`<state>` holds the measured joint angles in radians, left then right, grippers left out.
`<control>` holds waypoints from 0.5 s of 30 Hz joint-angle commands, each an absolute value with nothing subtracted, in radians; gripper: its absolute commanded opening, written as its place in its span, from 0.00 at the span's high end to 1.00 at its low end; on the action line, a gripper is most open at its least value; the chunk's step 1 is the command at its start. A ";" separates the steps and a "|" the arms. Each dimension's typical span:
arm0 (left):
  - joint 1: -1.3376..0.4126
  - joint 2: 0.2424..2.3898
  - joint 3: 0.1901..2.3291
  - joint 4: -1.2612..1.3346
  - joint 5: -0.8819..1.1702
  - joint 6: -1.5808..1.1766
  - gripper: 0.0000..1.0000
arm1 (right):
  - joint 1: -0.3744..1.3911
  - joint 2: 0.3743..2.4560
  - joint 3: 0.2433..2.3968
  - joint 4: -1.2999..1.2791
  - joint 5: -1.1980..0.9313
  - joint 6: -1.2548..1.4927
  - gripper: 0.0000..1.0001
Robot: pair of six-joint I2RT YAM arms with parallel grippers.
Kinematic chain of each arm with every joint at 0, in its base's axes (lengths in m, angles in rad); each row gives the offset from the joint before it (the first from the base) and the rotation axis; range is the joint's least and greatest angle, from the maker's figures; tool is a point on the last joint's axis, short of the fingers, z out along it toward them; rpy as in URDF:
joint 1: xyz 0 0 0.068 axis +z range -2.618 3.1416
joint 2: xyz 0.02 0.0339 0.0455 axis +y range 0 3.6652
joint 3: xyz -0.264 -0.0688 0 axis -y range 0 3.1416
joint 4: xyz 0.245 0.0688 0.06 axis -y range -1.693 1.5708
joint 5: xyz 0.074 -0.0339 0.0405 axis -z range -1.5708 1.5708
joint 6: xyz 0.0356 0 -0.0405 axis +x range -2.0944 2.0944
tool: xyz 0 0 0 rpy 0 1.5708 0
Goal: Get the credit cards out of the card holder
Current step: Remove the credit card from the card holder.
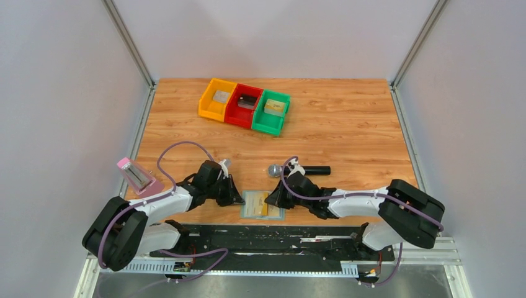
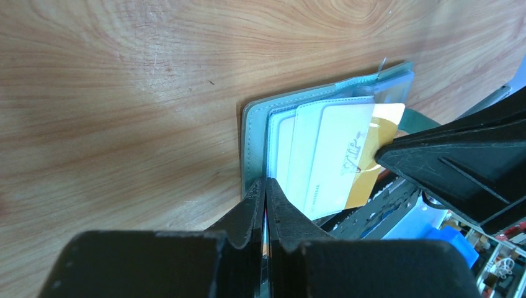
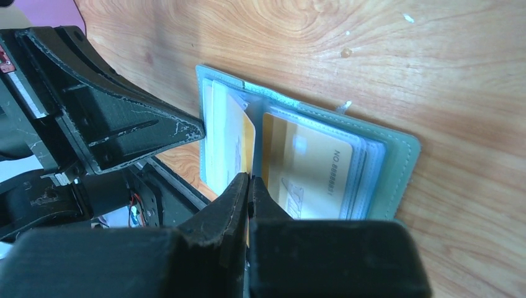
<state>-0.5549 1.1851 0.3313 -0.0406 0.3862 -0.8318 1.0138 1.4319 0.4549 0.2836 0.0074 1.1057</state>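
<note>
Card holder (image 1: 263,205) lies open and flat on wood-grain surface (image 1: 347,124), at near edge, between both arms. Left tool (image 2: 265,187): jaws closed to a hairline, tips on holder's left edge at left panel. Appears to pin cover or a sleeve; exact layer not discernible. Right tool (image 3: 249,181): jaws also shut, nipping lower edge of a gold card (image 3: 246,139) that stands up near centre crease. Further credit cards (image 3: 310,167) sit in right-panel sleeves, gold, printed nos. visible. Materials: cover pale blue-grey, stitched rim, leather-like, pliable. Sleeves clear plastic, glossy, floppy. Cards thin, smooth, flat rectangles w/ rounded corners. Handling assessment: cards light, stiff enough to draw by one edge but slick, so firm pinch req'd. Take hold at exposed edge and pull in line w/ sleeve opening. Holder light and will prob. drag or lift w/ card unless held down; best hold pt is cover rim, clear of sleeves. Sleeves may buckle if pull is angled.
</note>
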 commanded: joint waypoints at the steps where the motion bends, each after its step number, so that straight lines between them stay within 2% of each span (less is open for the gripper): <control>1: -0.558 1.195 0.353 -0.081 0.357 -0.813 0.91 | 1.002 1.356 0.447 0.204 0.029 1.090 1.00; 9: -0.558 1.197 0.390 -0.105 0.373 -0.799 0.89 | 0.994 1.230 0.453 0.082 0.053 1.096 1.00; 15: -0.558 1.144 0.444 -0.159 0.406 -0.801 0.70 | 0.993 1.111 0.462 0.007 0.093 1.103 1.00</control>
